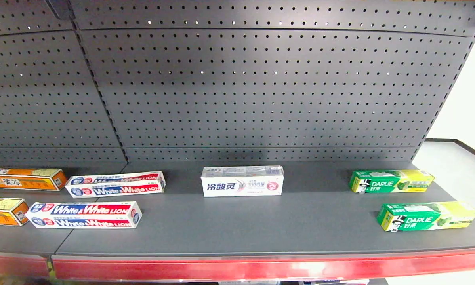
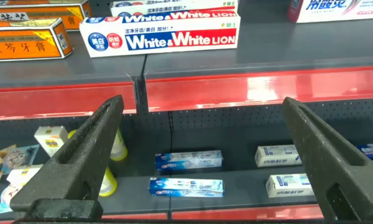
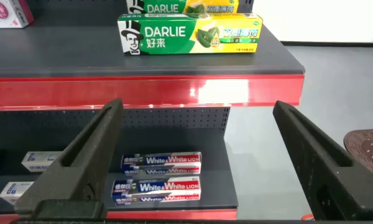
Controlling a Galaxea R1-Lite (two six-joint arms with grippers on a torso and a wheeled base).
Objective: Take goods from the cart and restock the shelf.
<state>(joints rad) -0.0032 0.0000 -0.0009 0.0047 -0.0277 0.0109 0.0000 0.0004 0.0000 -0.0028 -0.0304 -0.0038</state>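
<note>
Two orange boxes [image 1: 26,178] [image 1: 3,211], two red-white boxes [image 1: 116,184] [image 1: 84,215], one silver-white box [image 1: 242,181], two green boxes [image 1: 391,181] [image 1: 426,216].

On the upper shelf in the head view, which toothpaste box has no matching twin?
The white box in the middle of the shelf. The orange boxes, the red-and-blue boxes and the green boxes each come in twos.

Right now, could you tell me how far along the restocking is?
Done: the shelf holds paired orange boxes, red-and-white boxes and green boxes. In hand: nothing; left gripper and right gripper hang open, empty. Left: the white box probably needs a partner.
</note>
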